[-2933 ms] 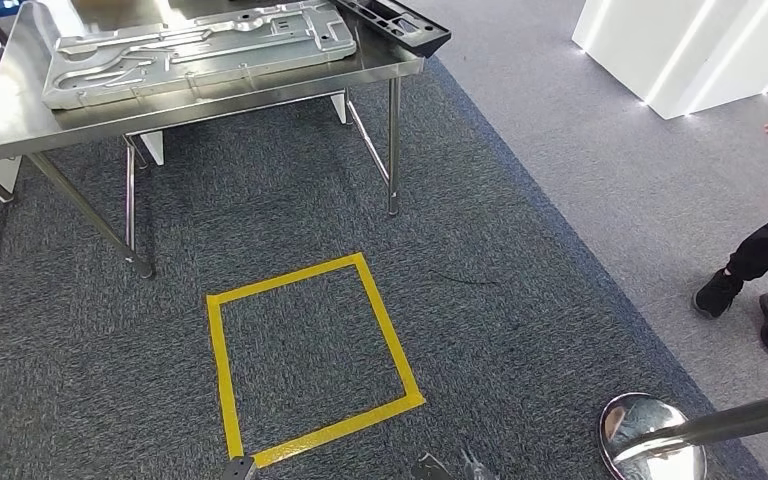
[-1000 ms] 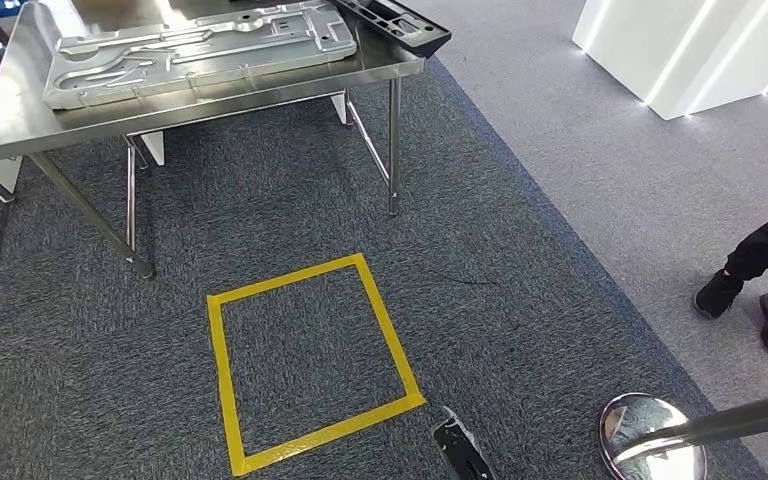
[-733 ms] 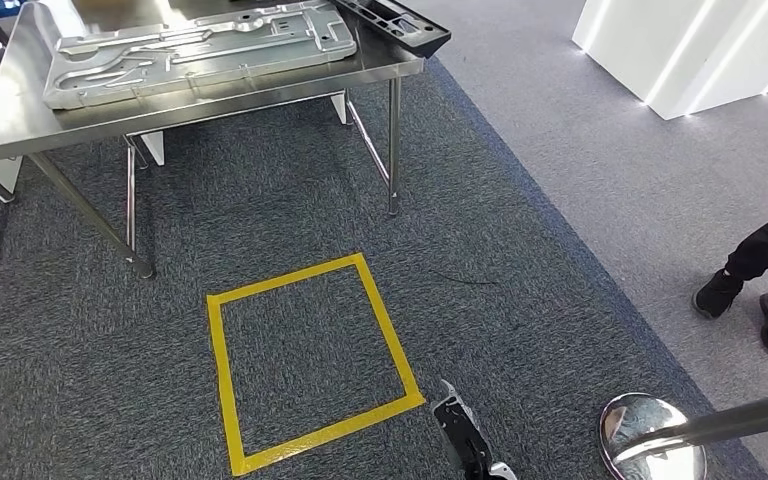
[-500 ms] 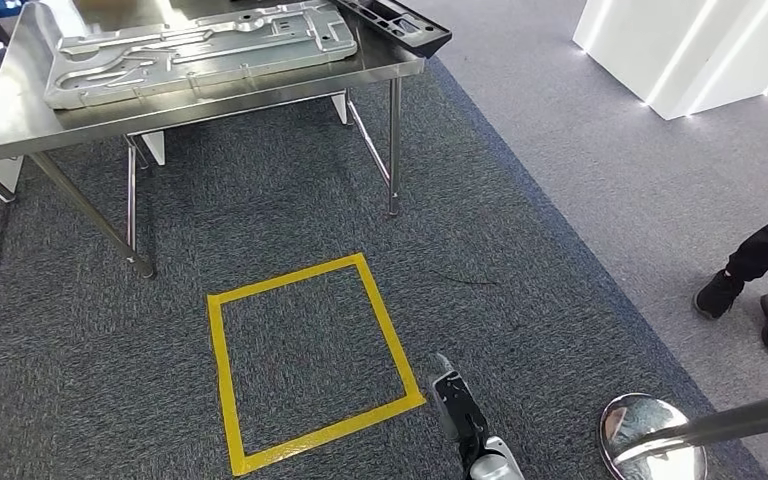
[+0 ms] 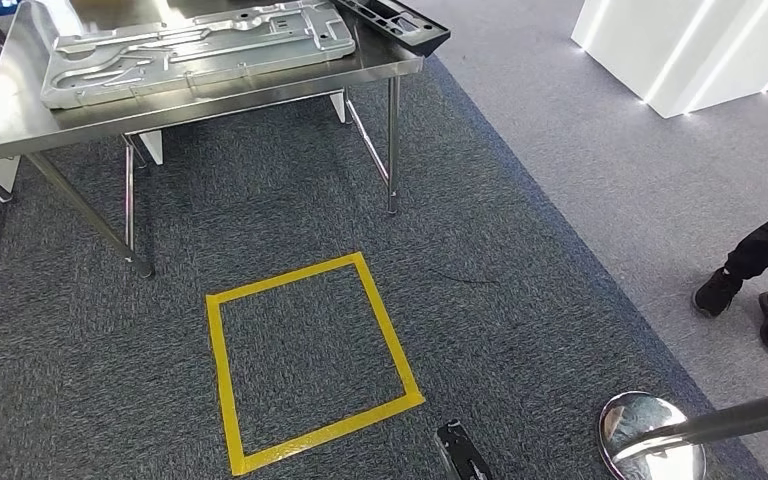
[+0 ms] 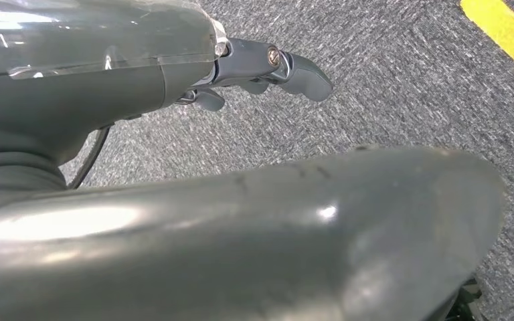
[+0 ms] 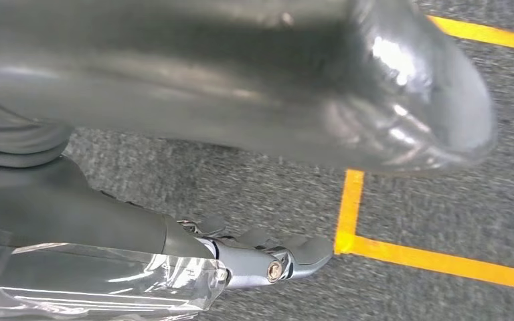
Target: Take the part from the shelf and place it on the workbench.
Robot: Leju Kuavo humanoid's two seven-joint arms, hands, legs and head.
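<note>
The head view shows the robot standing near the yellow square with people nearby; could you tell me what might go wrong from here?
1. A person's feet stand close on the right; a turn or an arm swing could reach them.
2. The chrome stanchion base sits near the right hand; a step sideways might knock it.
3. The workbench already carries a large metal plate and a black tray overhanging its edge, leaving little bare surface for the part.

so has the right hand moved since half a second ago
Yes. The right hand has dropped back toward the bottom edge of the head view, away from the near corner of the yellow tape square, which it reached before.
</note>
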